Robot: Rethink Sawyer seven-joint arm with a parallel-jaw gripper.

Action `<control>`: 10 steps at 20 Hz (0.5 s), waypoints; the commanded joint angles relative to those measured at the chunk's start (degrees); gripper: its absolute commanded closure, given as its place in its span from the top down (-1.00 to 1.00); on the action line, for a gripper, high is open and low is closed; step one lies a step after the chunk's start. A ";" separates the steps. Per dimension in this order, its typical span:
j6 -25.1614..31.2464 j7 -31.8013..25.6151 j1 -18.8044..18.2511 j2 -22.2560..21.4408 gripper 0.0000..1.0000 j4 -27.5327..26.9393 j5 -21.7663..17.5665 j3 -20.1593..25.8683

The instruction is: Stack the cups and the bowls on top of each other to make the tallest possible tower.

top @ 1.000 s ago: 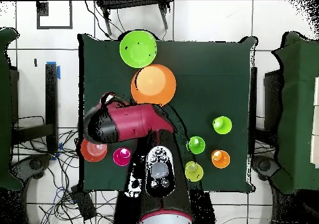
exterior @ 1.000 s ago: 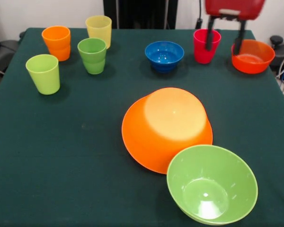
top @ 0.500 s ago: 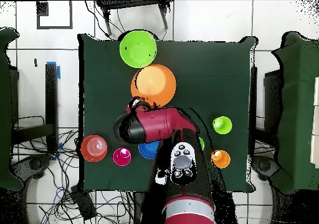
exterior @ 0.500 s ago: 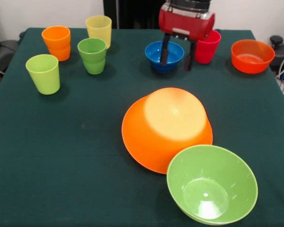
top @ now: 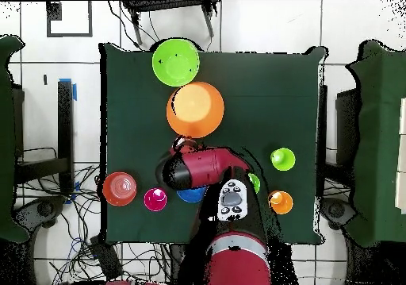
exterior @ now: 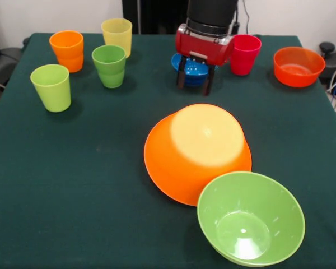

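My gripper [exterior: 194, 82] is open, and its two dark fingers hover above and in front of the small blue bowl [exterior: 191, 68], which is partly hidden behind them. The red-pink cup [exterior: 245, 54] and the small red-orange bowl [exterior: 298, 66] stand to the right of it. The very large orange bowl [exterior: 197, 150] lies upside down mid-table. The large light green bowl [exterior: 251, 217] sits upright against its near edge. The orange cup [exterior: 67, 50], pale yellow cup [exterior: 117, 35], green cup [exterior: 109, 65] and lime green cup [exterior: 51, 87] stand at the far left. The purple bowl is out of view.
The table [exterior: 73, 179] has a dark green cloth. In the overhead view the arm [top: 198, 169] covers part of the blue bowl [top: 190, 195] and the green cup. Cables and chairs surround the table.
The gripper has moved from beside the red-orange bowl and red-pink cup leftward across the front view to the blue bowl, now hovering above and in front of it.
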 commanded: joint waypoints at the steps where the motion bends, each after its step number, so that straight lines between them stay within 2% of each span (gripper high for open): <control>1: 0.87 5.21 1.40 1.21 1.00 4.15 0.65 -0.27; 6: 5.90 1.41 -0.75 -3.36 1.00 5.50 0.77 0.82; 10: 7.84 0.68 -0.93 -5.57 1.00 6.05 1.03 0.97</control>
